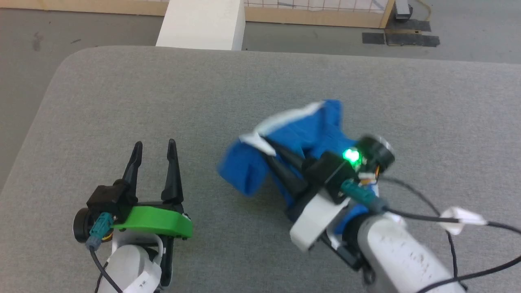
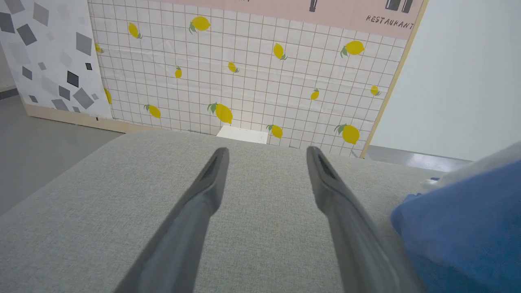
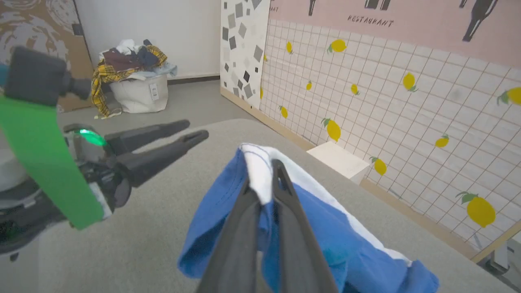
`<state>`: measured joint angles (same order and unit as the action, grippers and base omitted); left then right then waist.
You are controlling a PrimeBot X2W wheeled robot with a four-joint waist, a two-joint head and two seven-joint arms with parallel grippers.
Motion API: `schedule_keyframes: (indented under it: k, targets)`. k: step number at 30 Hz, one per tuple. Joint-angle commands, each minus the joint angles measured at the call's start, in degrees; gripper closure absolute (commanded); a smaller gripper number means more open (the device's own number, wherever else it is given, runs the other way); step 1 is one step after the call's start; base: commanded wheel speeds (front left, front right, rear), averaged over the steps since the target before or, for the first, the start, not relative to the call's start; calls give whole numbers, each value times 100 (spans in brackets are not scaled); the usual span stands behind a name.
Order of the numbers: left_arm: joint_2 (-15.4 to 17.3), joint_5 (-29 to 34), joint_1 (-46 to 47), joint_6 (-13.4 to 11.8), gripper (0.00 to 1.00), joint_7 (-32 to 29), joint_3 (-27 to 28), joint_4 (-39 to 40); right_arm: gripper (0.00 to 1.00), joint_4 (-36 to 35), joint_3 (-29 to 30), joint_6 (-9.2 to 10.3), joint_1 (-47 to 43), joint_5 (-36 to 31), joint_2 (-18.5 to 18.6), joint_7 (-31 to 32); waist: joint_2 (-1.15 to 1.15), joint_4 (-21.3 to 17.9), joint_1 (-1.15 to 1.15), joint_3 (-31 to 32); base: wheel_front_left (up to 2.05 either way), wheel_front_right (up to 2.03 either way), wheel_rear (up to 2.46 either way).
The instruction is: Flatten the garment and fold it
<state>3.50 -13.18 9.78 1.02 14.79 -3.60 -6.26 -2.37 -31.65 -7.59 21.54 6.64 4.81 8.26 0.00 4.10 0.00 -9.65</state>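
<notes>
Garment [image 1: 309,130] is sitting bunched up on the grey padded surface [image 1: 260,73], right of centre in the head view, blue fabric crumpled with the white stripe [image 1: 285,118] running along its far edge. One end is hanging lifted off the surface, slightly blurred. Right gripper [image 1: 264,142] is reaching in from the lower right, fingers pressed together and pinching the garment at the white stripe; in the right wrist view the white edge is sticking up between the two dark fingers [image 3: 285,211] and blue cloth is draping down on both sides. A green light [image 1: 351,155] is glowing on that wrist. Left gripper [image 1: 155,142] is hovering well apart to the left over bare surface, fingers spread wide and holding nothing, green bracket [image 1: 156,221] at its base. Beyond the surface's far edge a white block [image 1: 201,24] is standing against a tiled lemon-print panel [image 2: 244,81]. A basket piled with clothes [image 3: 138,93] is sitting on the floor by the wall.
</notes>
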Motion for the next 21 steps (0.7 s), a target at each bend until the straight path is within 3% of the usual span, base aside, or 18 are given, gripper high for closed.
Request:
schedule_keyframes:
  k: [1, 4, 10, 20, 21]
  targets:
    - [-27, 38, 51, 38, 0, 20, 29, -21, 100, -215, 10, 10, 299, 108, -46, -159, 0, -39, 0, 33, 0, 0, 0]
    - [-33, 56, 51, 50, 0, 20, 62, -40, 100, -604, 249, 10, 605, 243, -94, -326, 0, -54, 0, 72, 0, 0, 0]
    - [-42, 79, -10, 71, 0, 20, 123, -54, 100, -893, 1693, 10, 268, 58, -109, -44, 0, -59, 0, 122, 0, 0, 0]
    - [-53, 112, -12, 128, 0, 20, 55, -110, 100, 760, 4265, 10, -775, -790, -94, 551, 0, -143, 0, 93, 0, 0, 0]
    - [-54, 116, -11, 134, 0, 20, 40, -119, 71, 933, 4463, 10, -836, -852, -110, 628, 0, -152, 0, 98, 0, 0, 0]
